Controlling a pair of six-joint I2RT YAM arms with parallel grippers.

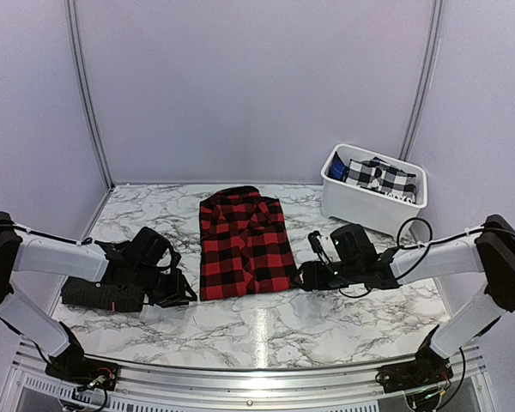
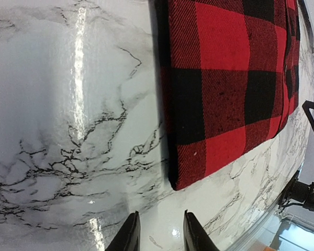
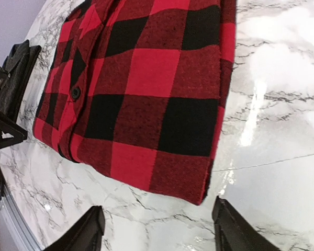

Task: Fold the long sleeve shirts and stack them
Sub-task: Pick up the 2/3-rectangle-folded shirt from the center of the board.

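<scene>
One long sleeve shirt, a red-and-black check flannel [image 1: 243, 245], lies folded flat in the middle of the marble table, collar toward the back. My left gripper [image 1: 189, 296] sits low just left of the shirt's near left corner. In the left wrist view the gripper [image 2: 159, 219] is open by a narrow gap over bare marble, a little short of the shirt corner [image 2: 225, 89]. My right gripper [image 1: 302, 276] is beside the near right corner. In the right wrist view its jaws [image 3: 157, 219] stand wide open and empty, with the shirt's edge [image 3: 141, 94] just beyond them.
A white bin [image 1: 360, 210] stands at the back right with a black-and-white checked cloth [image 1: 379, 176] in it. Grey walls enclose the table on three sides. A metal rail [image 1: 257, 369] runs along the near edge.
</scene>
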